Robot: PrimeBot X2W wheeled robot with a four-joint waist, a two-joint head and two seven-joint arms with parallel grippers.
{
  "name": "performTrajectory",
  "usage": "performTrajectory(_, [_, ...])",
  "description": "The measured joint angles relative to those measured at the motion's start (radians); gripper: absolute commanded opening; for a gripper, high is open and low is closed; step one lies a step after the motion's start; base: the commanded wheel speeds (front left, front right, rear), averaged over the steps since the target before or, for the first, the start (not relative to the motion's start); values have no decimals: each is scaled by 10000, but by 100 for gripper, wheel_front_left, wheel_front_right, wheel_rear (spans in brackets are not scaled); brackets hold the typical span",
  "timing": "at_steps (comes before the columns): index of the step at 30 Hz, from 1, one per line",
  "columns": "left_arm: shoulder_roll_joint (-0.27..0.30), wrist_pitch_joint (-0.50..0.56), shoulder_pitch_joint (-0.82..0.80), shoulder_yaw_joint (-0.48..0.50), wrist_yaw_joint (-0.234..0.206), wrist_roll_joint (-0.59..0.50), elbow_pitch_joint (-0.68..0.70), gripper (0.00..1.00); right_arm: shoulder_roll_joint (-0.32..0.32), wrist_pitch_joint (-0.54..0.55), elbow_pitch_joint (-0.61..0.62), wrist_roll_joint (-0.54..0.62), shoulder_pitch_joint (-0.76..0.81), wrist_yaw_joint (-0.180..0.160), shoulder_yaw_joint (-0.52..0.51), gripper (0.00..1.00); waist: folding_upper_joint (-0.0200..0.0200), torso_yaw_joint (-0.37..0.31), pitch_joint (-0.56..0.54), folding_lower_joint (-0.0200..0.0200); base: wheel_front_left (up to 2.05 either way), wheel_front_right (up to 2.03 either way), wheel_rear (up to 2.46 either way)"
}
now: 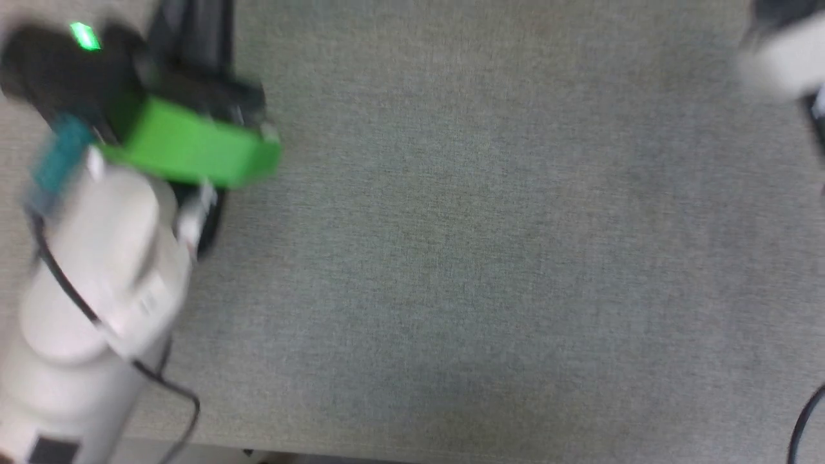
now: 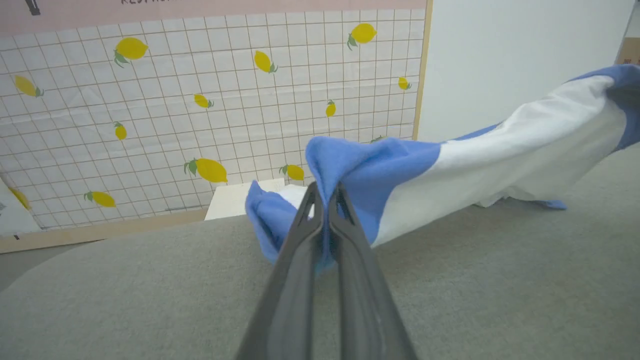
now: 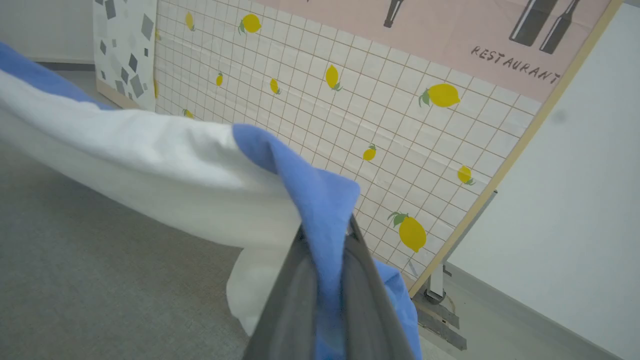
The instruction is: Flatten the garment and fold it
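1. Grey desk is spreading below, lemon panel behind.
2. I'm watching the garment stretching over it, long axis spanning both arms.
3. My left end effector and right end effector are clamping its blue cloth.

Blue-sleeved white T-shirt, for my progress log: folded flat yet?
Unfolded: white, blue-sleeved cotton T-shirt hangs stretched between left end effector and right end effector.

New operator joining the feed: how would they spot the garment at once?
Find the lemon-printed tile panel behind the grey table. In front of it the garment stretches between the two arms, a blue end pinched in the left fingers and in the right fingers. Nothing near it shares its colours: white middle, blue ends.
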State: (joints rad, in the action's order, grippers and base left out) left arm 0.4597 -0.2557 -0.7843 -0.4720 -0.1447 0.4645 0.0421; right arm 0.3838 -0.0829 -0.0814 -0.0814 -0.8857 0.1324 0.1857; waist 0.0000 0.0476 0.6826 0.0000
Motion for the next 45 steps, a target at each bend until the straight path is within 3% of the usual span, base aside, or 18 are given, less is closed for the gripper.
performTrajectory(7, [71, 267, 2411, -370, -642, 230, 593, 0, -769, 426, 1375, -472, 3096, 0, -364, 0, 0, -41, -883, 0, 0, 0, 0])
performTrajectory(13, [211, 608, 4272, -719, -754, 853, 403, 0, -1172, 591, 1538, -821, 5105, 0, -368, 0, 0, -118, -1750, -1, 0, 0, 0])
performTrajectory(19, [497, 1212, 5791, -1043, -763, 1486, 570, 0, -1175, 1175, 1501, -1567, 6809, 0, -314, 0, 0, -229, -2720, -1, 0, 0, 0])
performTrajectory(28, [982, 2656, 7361, -1685, -761, 2412, 1175, 0, -959, 3260, 2027, -2978, 9100, 0, -594, 0, 0, -403, -4162, -1, 0, 0, 0])
performTrajectory(35, [1174, 3252, 8090, -2031, -761, 2780, 1498, 0, -665, 4673, 2765, -3668, 10165, -2, -732, 0, 0, -467, -4907, -1, 0, 0, 0])
performTrajectory(45, [1198, 3505, 8458, -2203, -761, 3173, 1630, 0, -685, 5685, 3156, -4054, 11001, -2, -849, 0, 0, -380, -5276, -1, 0, 0, 0])
